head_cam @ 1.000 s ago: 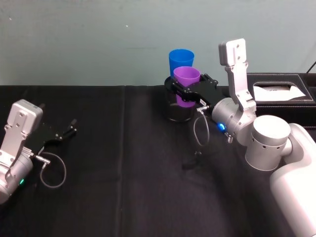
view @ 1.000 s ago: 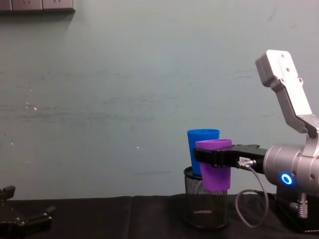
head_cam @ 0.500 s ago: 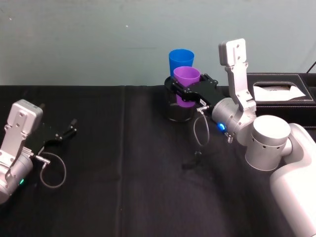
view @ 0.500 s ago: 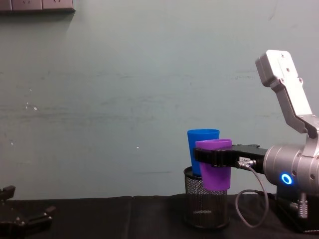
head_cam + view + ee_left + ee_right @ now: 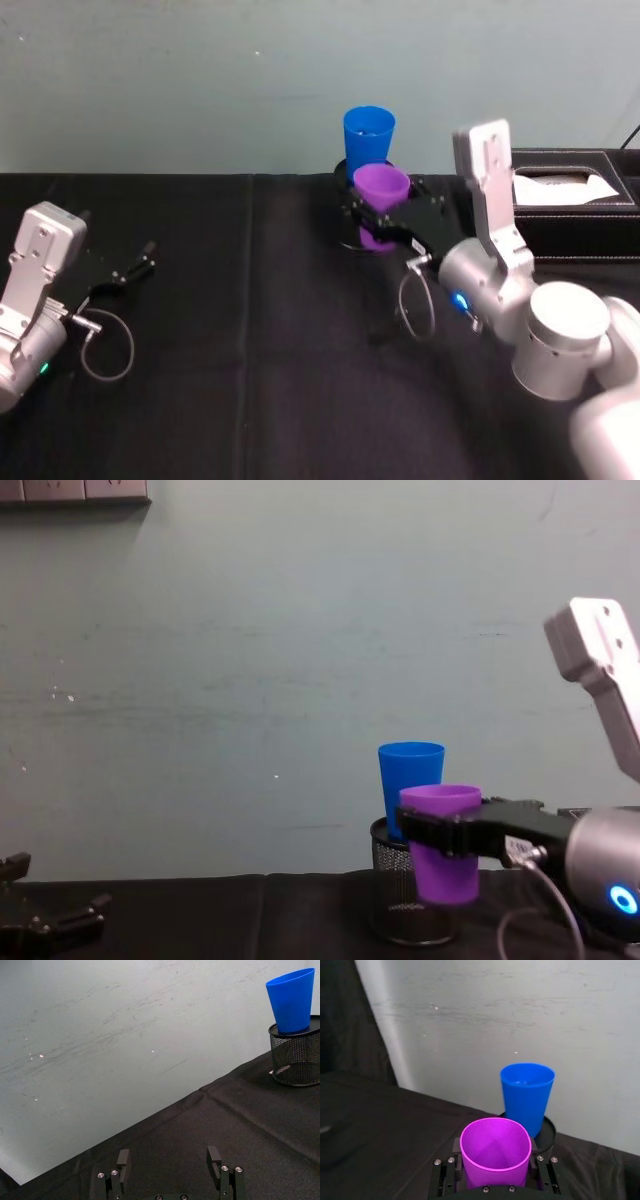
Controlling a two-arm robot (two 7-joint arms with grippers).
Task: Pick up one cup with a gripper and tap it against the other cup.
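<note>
The purple cup (image 5: 381, 188) hangs above the table with my right gripper (image 5: 380, 214) shut around its upper half. In the right wrist view the purple cup (image 5: 495, 1152) sits between the two black fingers (image 5: 454, 1149), rim up. The blue cup (image 5: 368, 133) stands just behind it, on top of a black mesh pen holder (image 5: 393, 905), upright. A small gap separates the two cups; the chest view shows the purple cup (image 5: 443, 845) lower than the blue cup (image 5: 410, 772) and nearer to me. My left gripper (image 5: 128, 268) rests open at the table's left.
A black tissue box (image 5: 565, 200) stands at the back right, close to the right arm. A black cloth (image 5: 250, 350) covers the table, and a pale wall rises right behind the mesh pen holder (image 5: 296, 1060).
The right arm has drawn back toward me and come down a little, carrying the purple cup away from the blue cup. The left arm has not moved.
</note>
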